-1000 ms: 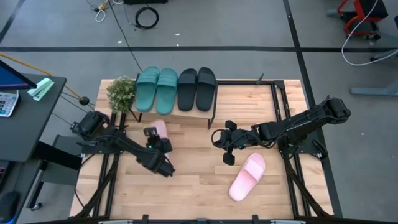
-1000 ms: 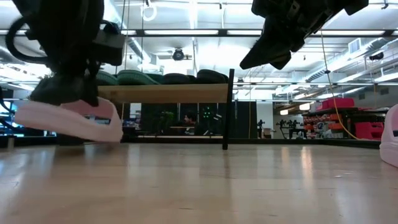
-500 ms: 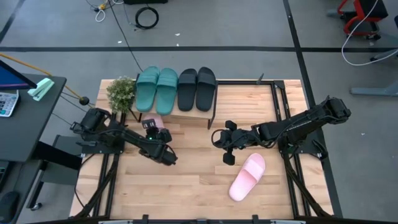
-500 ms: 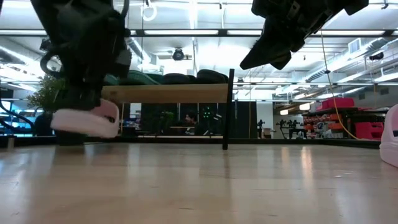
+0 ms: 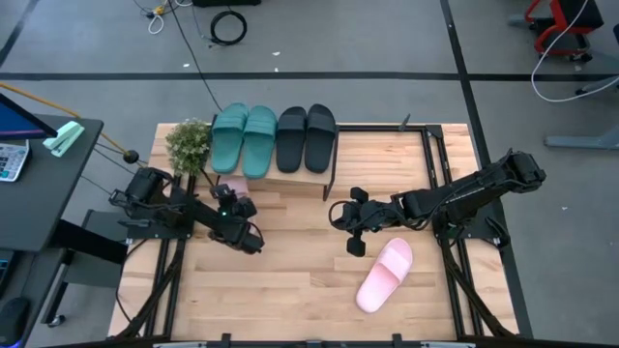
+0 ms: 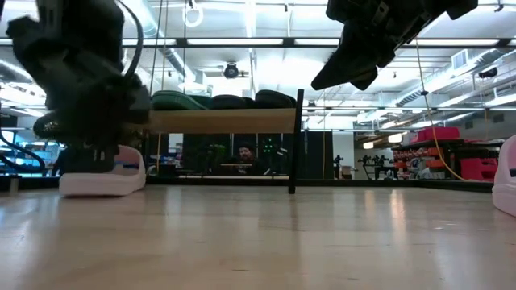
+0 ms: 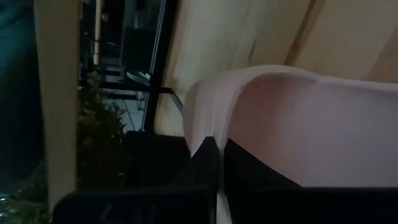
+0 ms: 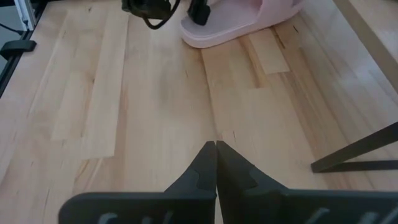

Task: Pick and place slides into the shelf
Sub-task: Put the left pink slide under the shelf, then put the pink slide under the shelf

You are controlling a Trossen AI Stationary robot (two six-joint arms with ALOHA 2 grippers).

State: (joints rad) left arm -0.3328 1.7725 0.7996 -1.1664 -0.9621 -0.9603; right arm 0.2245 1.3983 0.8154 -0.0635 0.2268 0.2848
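My left gripper (image 5: pixel 230 205) is shut on a light pink slide (image 5: pixel 238 185) at the front left of the shelf (image 5: pixel 290 174). In the low view this slide (image 6: pixel 105 179) sits level, low at the table beside the shelf board (image 6: pixel 218 121). Two teal slides (image 5: pixel 244 138) and two black slides (image 5: pixel 307 136) lie on the shelf's top board. The other pink slide (image 5: pixel 385 274) lies sole down on the table's near right part. My right gripper (image 5: pixel 338 217) hovers shut above the table's middle (image 6: pixel 318 83), touching nothing. My left gripper pinches the pink slide's strap at its edge (image 7: pixel 219 155); a thin pink layer runs between the two dark fingers (image 7: pixel 202 171). The fingers come from above, slanting down toward the shelf. The slide sits level below them, its sole at or just above the table (image 6: pixel 101 193).
A potted plant (image 5: pixel 189 145) stands at the shelf's left end, close to my left arm. The shelf's black front leg (image 6: pixel 295 145) stands right of the held slide. Bare wooden table (image 5: pixel 300 280) stretches between the two arms and toward the near edge.
My left gripper has carried the pink slide toward the table's far edge, up to the shelf's front left, and down. The slide was tilted and lifted clear; it now sits level and low at the table. The gripper has stayed shut on it.
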